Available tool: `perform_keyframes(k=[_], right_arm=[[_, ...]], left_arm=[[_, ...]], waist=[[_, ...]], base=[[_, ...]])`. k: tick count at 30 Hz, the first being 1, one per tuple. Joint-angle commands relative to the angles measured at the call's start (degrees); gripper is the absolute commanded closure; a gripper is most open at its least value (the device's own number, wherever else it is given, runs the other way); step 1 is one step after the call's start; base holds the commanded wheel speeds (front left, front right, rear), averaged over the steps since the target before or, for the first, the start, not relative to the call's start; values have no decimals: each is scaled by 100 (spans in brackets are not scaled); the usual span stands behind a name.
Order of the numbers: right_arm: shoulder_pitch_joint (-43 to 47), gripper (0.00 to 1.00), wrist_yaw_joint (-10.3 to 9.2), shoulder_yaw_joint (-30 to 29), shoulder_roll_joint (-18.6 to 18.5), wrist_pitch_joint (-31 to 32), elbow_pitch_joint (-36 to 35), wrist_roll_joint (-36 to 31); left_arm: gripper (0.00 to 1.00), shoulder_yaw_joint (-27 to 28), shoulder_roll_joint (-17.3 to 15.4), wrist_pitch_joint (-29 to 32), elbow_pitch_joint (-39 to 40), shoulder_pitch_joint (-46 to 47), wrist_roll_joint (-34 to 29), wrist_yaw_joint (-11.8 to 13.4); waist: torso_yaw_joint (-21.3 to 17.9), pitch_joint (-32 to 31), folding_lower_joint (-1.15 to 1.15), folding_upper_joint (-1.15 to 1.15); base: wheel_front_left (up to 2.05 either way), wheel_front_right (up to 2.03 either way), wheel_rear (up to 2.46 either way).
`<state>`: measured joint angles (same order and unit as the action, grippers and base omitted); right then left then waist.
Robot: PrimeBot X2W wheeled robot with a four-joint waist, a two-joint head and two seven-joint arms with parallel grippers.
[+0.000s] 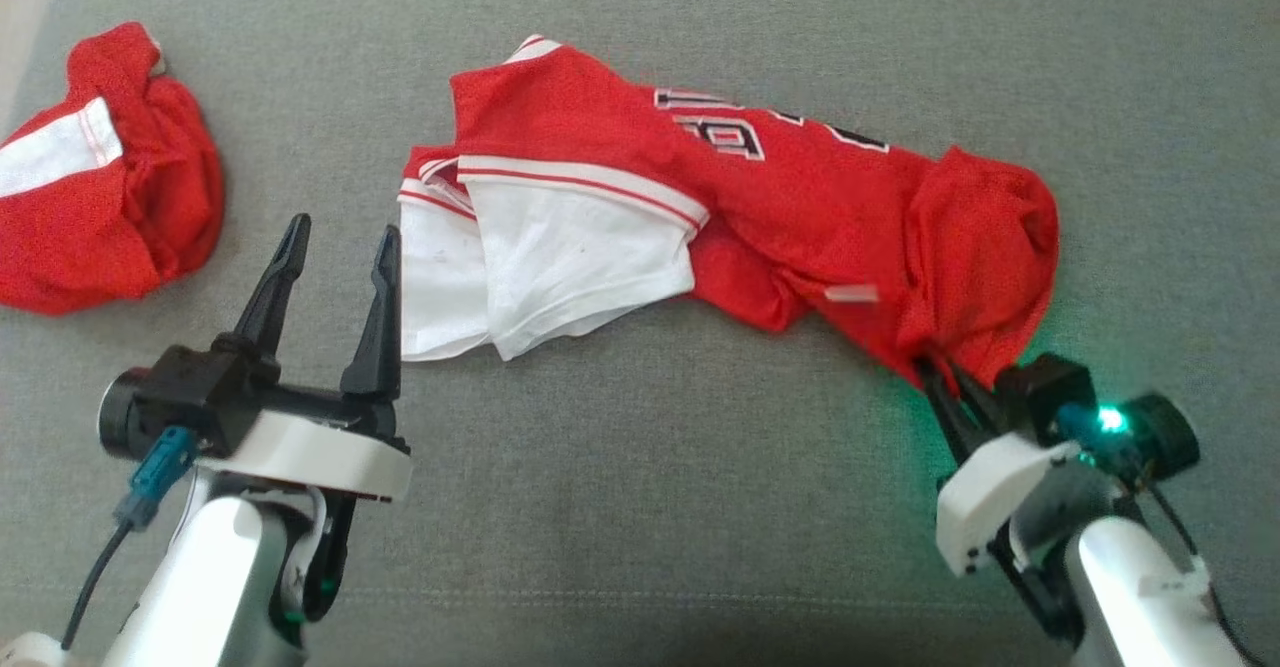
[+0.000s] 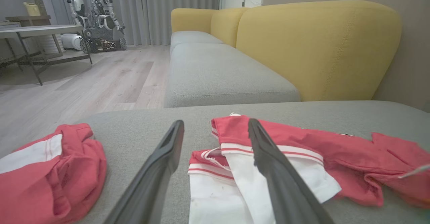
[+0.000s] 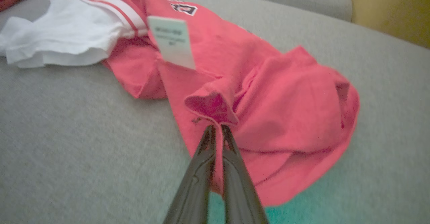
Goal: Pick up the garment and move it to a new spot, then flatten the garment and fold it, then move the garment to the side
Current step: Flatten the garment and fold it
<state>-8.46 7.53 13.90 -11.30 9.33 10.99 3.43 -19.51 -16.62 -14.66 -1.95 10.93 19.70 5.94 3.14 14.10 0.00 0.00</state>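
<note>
The garment (image 1: 790,202) is a red jersey with white sleeves and dark lettering, lying crumpled across the grey cushion (image 1: 640,467). My right gripper (image 1: 945,372) is shut on a fold of its red cloth at the near right edge; the right wrist view shows the fingertips pinching the garment (image 3: 268,93) at my right gripper (image 3: 216,127). My left gripper (image 1: 342,237) stands open just left of the white sleeve, holding nothing. In the left wrist view my left gripper (image 2: 215,125) frames the garment's (image 2: 302,150) sleeve end.
A second red and white garment (image 1: 95,172) lies bunched at the cushion's far left (image 2: 47,170). A white tag (image 3: 172,41) sticks up from the jersey. Beyond are a yellow-backed sofa (image 2: 315,46), wooden floor, a table (image 2: 37,31) and another robot (image 2: 95,15).
</note>
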Motion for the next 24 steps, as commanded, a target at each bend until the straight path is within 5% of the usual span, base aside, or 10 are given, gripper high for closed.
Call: perform_keyframes(k=[1, 5, 7, 8, 24], right_arm=[[-52, 100, -4, 81, -15, 21, -228, -42], [359, 100, -4, -1, 133, 139, -265, -69], [494, 58, -4, -148, 264, 170, -270, -61], [535, 0, -4, -220, 330, 145, -291, -66], [829, 0, -4, -1069, 827, -859, -1702, 221]], left_arm=[[0, 287, -97, -33, 162, 175, -50, -37], [0, 327, -92, -33, 144, 158, -77, -72], [0, 345, -90, -33, 136, 140, -89, -79], [0, 353, -91, -33, 131, 128, -93, -83], [0, 450, -213, 11, 98, -336, -132, 69]], waist=[[-30, 9, 0, 0], [-81, -1, 0, 0], [-105, -17, 0, 0], [-113, -27, 0, 0], [-162, -532, 0, 0]], base=[[0, 0, 0], [0, 0, 0], [0, 0, 0], [0, 0, 0], [0, 0, 0]])
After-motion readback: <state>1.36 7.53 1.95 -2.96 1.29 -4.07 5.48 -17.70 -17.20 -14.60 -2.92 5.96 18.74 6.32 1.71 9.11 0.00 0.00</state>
